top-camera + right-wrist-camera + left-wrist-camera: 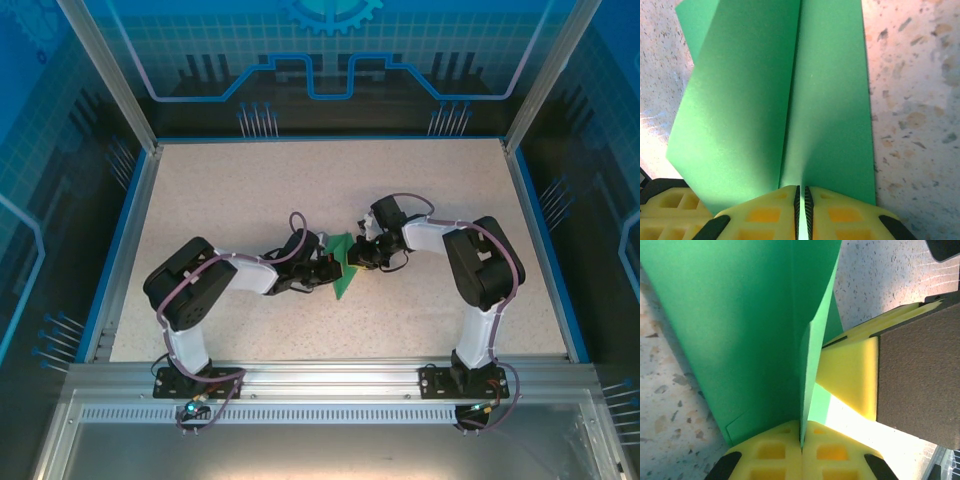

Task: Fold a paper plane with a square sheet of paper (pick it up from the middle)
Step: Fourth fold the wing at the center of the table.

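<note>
Mid-fold: creased paper [341,265] held at table [230,190] centre. Left gripper [801,442] clenched on fold; right gripper [801,194] pinching centre crease (opposite end). Next, probably: wing fold, pinches aligned.

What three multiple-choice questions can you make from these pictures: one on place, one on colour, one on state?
1. Where is the green paper? A. above the middle of the table; B. at the far left corner; C. outside the enclosure.
2. What colour are the end effector fingers? A. red; B. yellow; C. white.
3. How is the left end effector? A. wide open; B. shut on nothing; C. shut on the paper.
Key: 1 A, the top view shows it mid-table; 2 B, both wrist views show yellow fingers; 3 C, its fingers pinch the paper's edge.
</note>
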`<state>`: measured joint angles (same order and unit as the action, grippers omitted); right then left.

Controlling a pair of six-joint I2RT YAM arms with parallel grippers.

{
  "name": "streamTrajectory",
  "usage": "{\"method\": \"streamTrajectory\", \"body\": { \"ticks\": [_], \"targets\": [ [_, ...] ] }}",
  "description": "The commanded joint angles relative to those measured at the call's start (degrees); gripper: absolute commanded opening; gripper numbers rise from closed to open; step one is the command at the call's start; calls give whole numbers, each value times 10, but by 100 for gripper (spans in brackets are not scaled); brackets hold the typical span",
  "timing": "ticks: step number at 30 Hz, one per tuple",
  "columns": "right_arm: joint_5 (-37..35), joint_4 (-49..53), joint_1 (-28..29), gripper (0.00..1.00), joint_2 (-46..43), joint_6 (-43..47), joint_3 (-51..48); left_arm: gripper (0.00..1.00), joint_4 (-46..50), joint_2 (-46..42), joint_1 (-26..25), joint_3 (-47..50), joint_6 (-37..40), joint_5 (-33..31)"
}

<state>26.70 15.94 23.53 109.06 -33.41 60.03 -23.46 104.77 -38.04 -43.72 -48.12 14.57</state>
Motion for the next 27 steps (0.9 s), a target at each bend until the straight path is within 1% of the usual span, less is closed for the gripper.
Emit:
{"method": "streamTrajectory", "body": {
  "ticks": [1, 10, 17, 20, 27],
  "targets": [
    [-29, 27, -3, 14, 20, 7, 6, 0, -28, 13, 9, 6, -7, 25],
    [-40, 34, -3, 14, 24, 6, 8, 0, -39, 20, 18, 7, -7, 44],
    [12, -20, -1, 14, -36, 15, -18, 0, -41, 28, 18, 8, -15, 41],
    [28, -35, -1, 16, -49, 14, -21, 0, -42, 30, 19, 10, -14, 40],
    [25, -32, 6, 23, -34, 18, -4, 0, -37, 30, 18, 10, -11, 40]
  ]
}}
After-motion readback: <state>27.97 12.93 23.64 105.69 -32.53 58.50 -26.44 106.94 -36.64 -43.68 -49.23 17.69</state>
